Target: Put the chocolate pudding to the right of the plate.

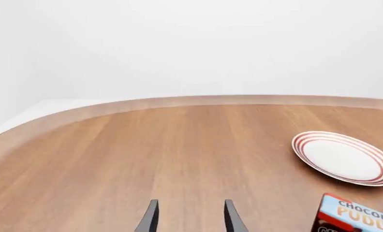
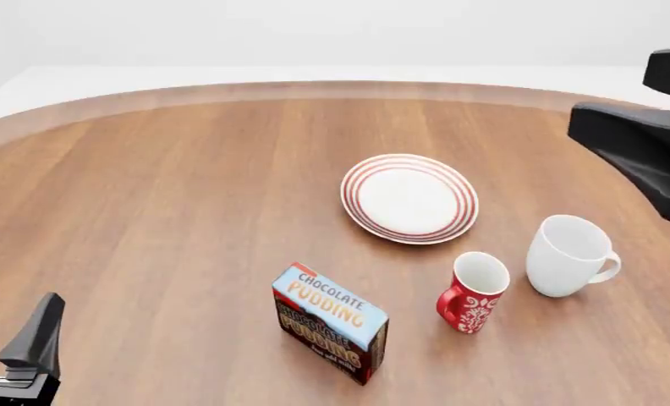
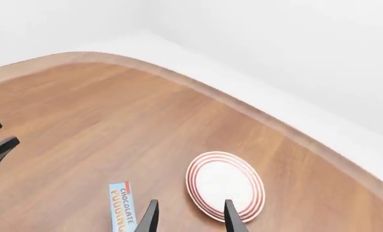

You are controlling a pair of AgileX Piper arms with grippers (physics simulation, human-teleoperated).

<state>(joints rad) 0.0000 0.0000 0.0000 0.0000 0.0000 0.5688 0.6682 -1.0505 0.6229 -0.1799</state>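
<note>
Front view: carton [image 2: 329, 322] label reads "CHOCOLATE PUDDING".

From the front we look down on the whole counter [image 2: 143, 211]. Both wrist cameras look forward between their claw tips, the right from higher; all share the plate [image 2: 409, 197].

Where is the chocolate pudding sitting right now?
In the front view the chocolate pudding lies on the table's near side, nearer than the plate and a little left of it, with the red mug to its right; neither arm touches it.
</note>
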